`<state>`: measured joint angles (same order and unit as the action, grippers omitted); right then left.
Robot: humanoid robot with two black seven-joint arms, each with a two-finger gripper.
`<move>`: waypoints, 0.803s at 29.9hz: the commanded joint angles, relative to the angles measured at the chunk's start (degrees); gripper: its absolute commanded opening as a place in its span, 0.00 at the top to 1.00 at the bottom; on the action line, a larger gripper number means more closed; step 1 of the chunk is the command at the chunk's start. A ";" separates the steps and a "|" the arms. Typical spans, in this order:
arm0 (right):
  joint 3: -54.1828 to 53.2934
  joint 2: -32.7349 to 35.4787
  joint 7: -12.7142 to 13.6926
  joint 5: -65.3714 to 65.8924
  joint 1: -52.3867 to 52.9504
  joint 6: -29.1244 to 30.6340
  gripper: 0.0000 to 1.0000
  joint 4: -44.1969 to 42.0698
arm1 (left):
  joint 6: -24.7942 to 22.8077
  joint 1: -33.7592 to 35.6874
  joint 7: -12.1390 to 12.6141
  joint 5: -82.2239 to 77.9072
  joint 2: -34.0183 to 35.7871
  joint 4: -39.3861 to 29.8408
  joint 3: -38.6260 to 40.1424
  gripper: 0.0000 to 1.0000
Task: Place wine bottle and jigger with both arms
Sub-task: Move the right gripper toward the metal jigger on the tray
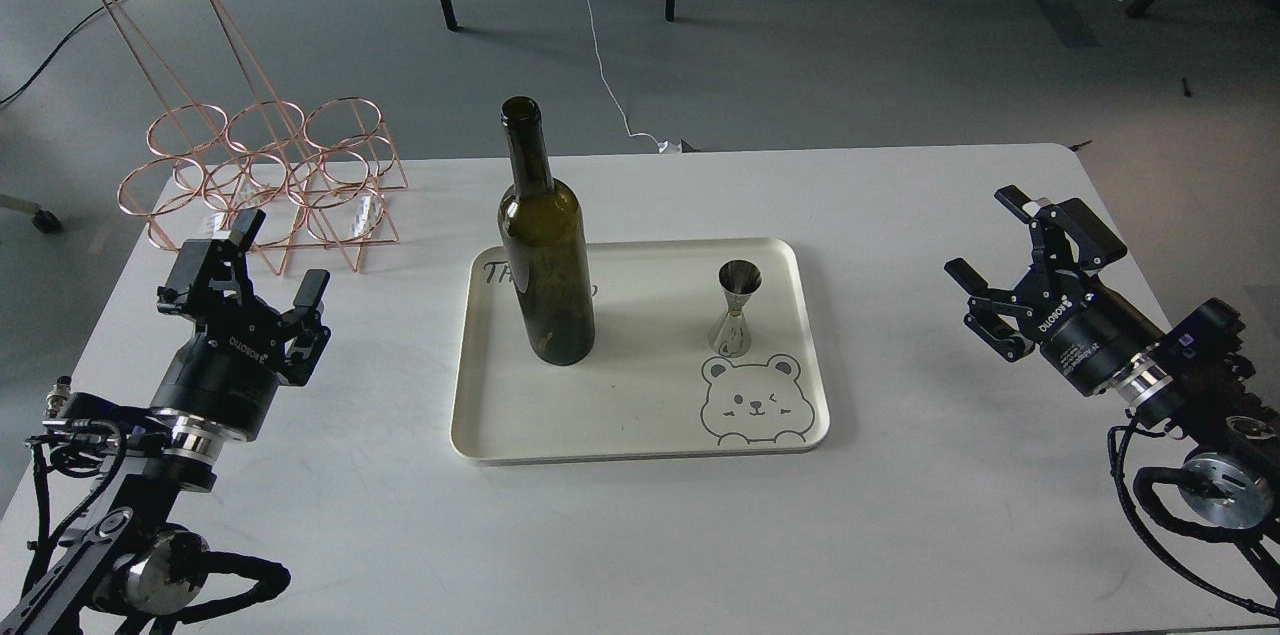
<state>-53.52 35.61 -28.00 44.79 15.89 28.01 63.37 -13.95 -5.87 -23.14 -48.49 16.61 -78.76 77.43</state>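
Both my tools, left (pixel 262 267) and right (pixel 1010 260), rest spread and empty either side of the tray (pixel 640 435), where wine bottle (pixel 545 265) and jigger (pixel 736 307) stand upright, apparently already placed.

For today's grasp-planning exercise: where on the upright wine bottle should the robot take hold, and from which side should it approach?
Grip the wine bottle around its wide cylindrical body, below the shoulder, where the straight sides give the fingers parallel surfaces. Come in level from the left with the open left gripper: it is probably the better choice, since the jigger stands on the bottle's right.
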 commanded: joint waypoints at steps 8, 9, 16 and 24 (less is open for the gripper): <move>8.16 4.55 0.00 51.23 -0.24 -24.01 0.01 11.60 | -0.20 0.24 0.02 -0.02 -0.09 -0.35 -0.08 0.02; 9.30 4.46 0.00 55.01 -0.16 -27.62 0.01 11.25 | -0.20 0.24 0.02 -0.02 -0.09 -0.35 -0.08 0.02; 12.12 -4.14 0.00 75.24 1.94 -46.01 0.01 2.91 | -0.20 0.16 0.02 -0.02 -0.17 -0.43 -0.08 0.02; 14.05 -14.42 0.00 80.21 7.22 -49.89 0.02 -7.20 | -0.20 0.16 0.02 -0.02 -0.17 -0.43 0.01 0.02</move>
<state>-40.73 24.67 -28.01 124.79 21.15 -20.82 59.46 -14.16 -5.66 -23.13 -48.52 16.44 -79.19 77.43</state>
